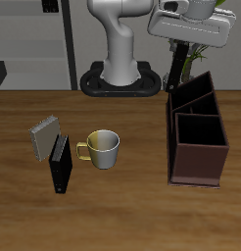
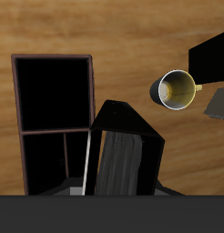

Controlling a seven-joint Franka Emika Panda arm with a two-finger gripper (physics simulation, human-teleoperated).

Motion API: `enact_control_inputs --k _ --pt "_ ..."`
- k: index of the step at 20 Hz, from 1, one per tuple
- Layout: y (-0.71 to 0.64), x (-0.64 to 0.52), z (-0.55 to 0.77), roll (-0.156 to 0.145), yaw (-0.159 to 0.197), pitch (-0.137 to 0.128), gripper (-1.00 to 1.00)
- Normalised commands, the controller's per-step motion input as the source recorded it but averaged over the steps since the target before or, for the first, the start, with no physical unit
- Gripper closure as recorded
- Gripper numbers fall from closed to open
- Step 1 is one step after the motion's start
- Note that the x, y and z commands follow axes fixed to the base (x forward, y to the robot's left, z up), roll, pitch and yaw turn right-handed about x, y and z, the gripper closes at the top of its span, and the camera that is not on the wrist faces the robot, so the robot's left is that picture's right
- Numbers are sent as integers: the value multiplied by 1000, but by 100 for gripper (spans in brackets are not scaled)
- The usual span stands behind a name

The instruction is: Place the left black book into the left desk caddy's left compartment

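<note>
Nearest the table's front edge stands the other black book [image 1: 61, 165], with the mug [image 1: 102, 148] and grey book [image 1: 44, 139] just behind. Farther back, the gripper [image 1: 179, 46] grips the left black book [image 1: 177, 67], plain, thin and upright, above the tall-walled end of the caddy [image 1: 198, 162].

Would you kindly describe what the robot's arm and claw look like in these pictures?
The arm is glossy white with rounded, tube-like segments, rising from a dark round base. The claw has a pale grey-white boxy body and dark fingers. No cables or markings are visible.
</note>
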Motion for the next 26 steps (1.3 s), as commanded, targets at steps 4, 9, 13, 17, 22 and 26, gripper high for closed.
enact_control_inputs --k 4,9,13,17,22,26 --pt "316 -459 -289 106 25 9 100" --pt "238 -529 -274 64 37 -28 100" --pt "124 -508 -172 45 -3 -19 100" --pt "64 -297 -92 17 -13 -7 100" --pt "96 -356 -95 -20 -2 -24 100" --pt "228 -250 -51 30 6 -25 100"
